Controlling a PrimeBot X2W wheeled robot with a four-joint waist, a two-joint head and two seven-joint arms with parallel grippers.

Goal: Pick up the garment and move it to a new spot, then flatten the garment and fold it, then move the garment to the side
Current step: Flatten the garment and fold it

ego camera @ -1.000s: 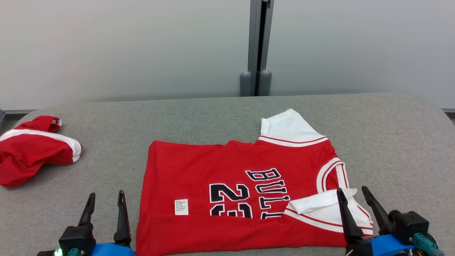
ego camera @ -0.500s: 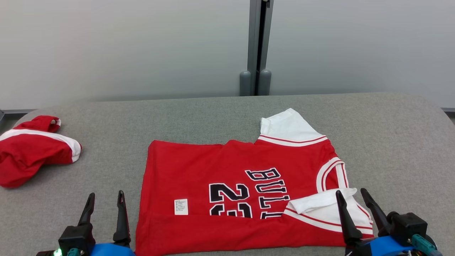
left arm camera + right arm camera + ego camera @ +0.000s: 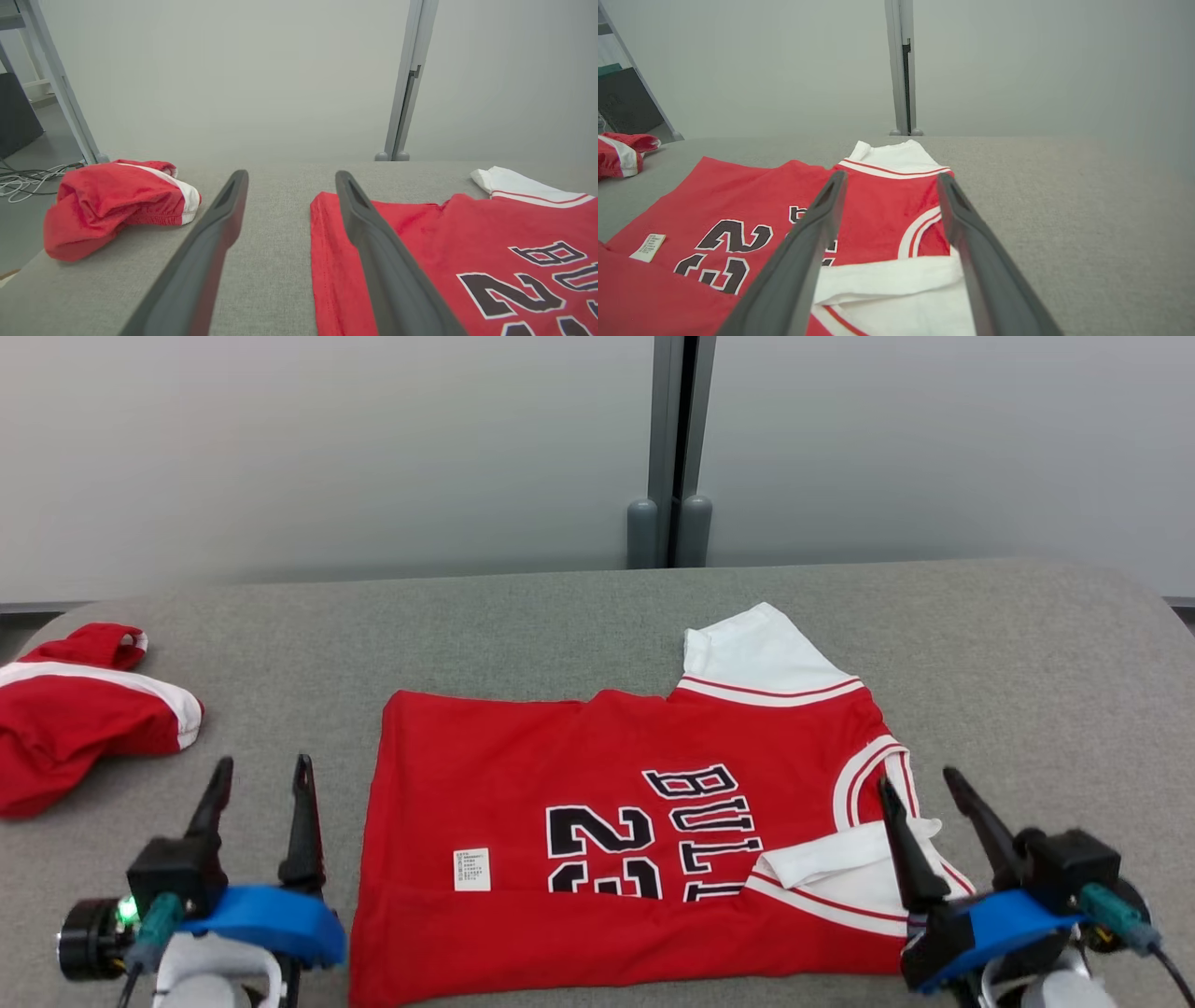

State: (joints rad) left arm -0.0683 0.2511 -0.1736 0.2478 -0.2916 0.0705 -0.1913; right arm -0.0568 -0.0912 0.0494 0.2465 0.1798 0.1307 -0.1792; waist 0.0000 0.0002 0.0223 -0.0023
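Observation:
A red jersey [image 3: 607,821] with white sleeves and black "23" lettering lies spread on the grey table [image 3: 1027,691], its near edge folded up over the front. My left gripper [image 3: 261,773] stands open just left of the jersey's hem [image 3: 322,261], holding nothing. My right gripper [image 3: 917,786] is open above the jersey's near white sleeve [image 3: 896,284], close to the neck opening [image 3: 924,228], and holds nothing. The far white sleeve [image 3: 756,658] points toward the wall.
A second red garment with a white band [image 3: 75,728] lies bunched at the table's far left edge, also seen as a red bundle [image 3: 112,200] in the left wrist view. A grey post [image 3: 667,448] stands behind the table. Cables [image 3: 23,179] lie on the floor at left.
Both grippers have moved forward over the table, staying open. The head camera has tilted slightly, shifting the whole scene up a little.

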